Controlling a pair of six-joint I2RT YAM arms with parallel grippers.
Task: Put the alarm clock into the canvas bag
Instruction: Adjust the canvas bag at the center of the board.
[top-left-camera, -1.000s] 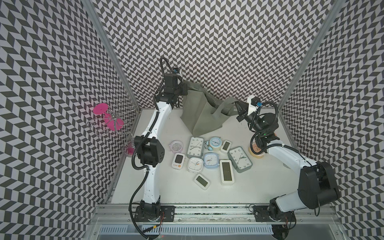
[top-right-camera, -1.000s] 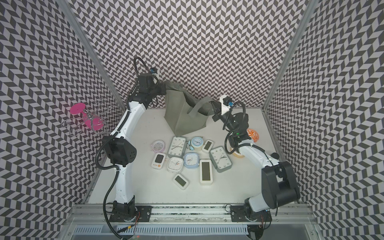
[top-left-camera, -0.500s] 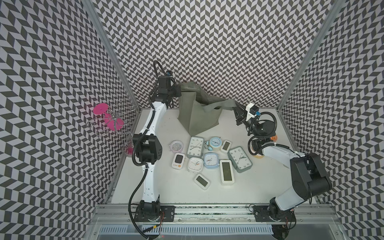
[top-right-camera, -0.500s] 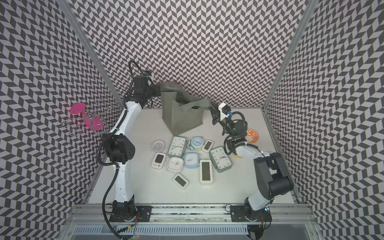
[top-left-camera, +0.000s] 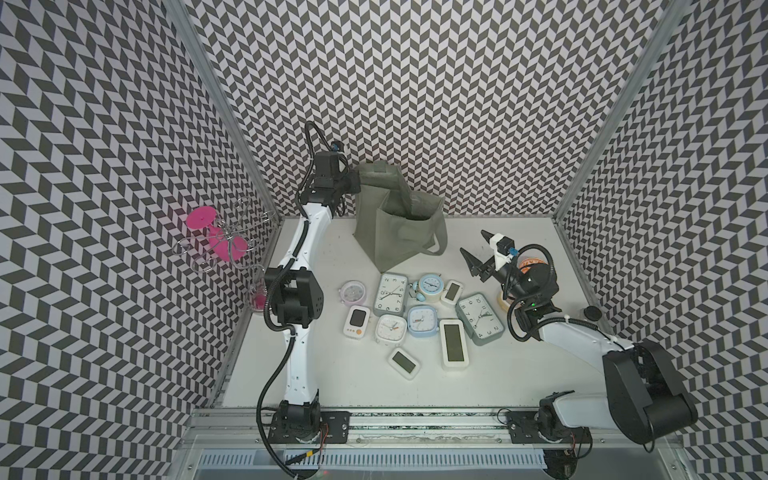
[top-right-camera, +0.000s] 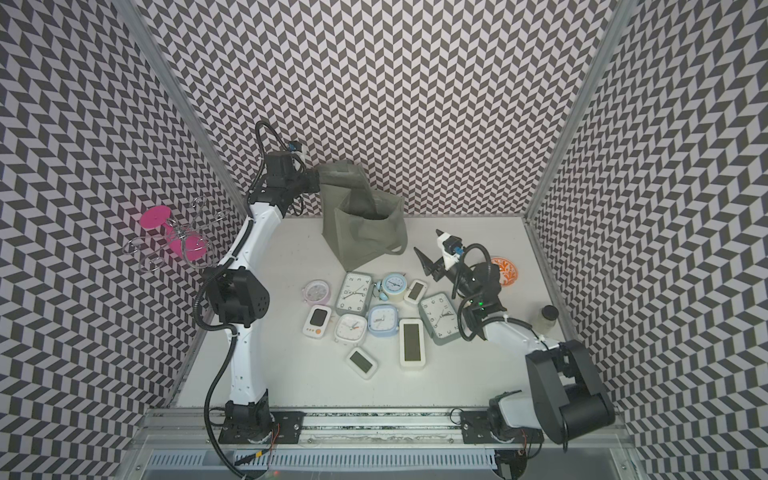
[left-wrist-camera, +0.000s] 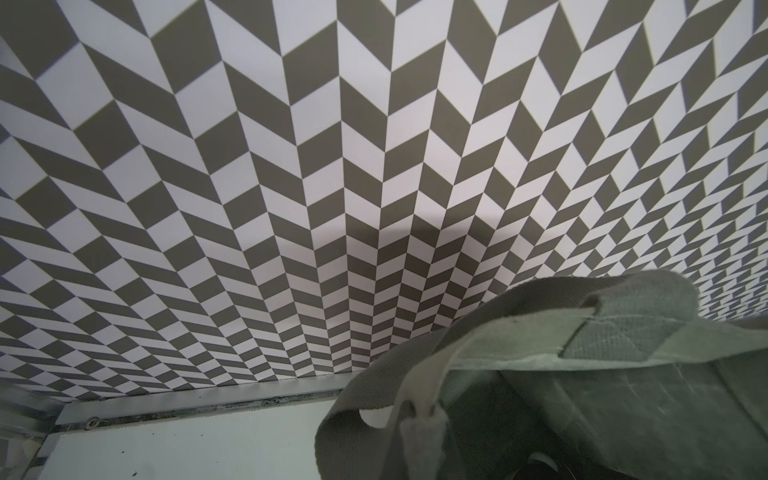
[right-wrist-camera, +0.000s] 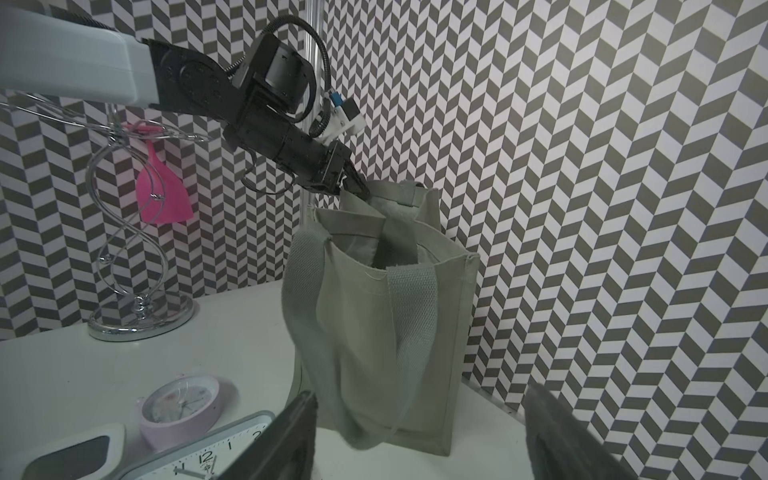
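Note:
The grey-green canvas bag (top-left-camera: 399, 232) (top-right-camera: 361, 237) stands upright at the back of the table, mouth open. My left gripper (top-left-camera: 353, 183) (top-right-camera: 316, 183) (right-wrist-camera: 353, 187) is shut on its far handle at the upper left rim. In the left wrist view only the bag's strap (left-wrist-camera: 419, 428) and cloth show, hiding the fingers. My right gripper (top-left-camera: 473, 242) (top-right-camera: 428, 241) (right-wrist-camera: 419, 388) hovers open and empty to the right of the bag (right-wrist-camera: 399, 332). The near handle hangs slack down the bag's front. Several alarm clocks lie in front, among them a grey-green rectangular one (top-left-camera: 390, 293) and a blue twin-bell one (top-left-camera: 430, 286).
A wire stand with pink pieces (top-left-camera: 216, 237) stands by the left wall. An orange patterned dish (top-right-camera: 505, 271) and a small dark-lidded jar (top-right-camera: 547, 316) sit near the right edge, behind my right arm. Patterned walls close three sides.
My right gripper has opened, let go of the bag's near handle and drawn back toward the front of the table. The handle has dropped against the bag. The left gripper still holds the far handle.

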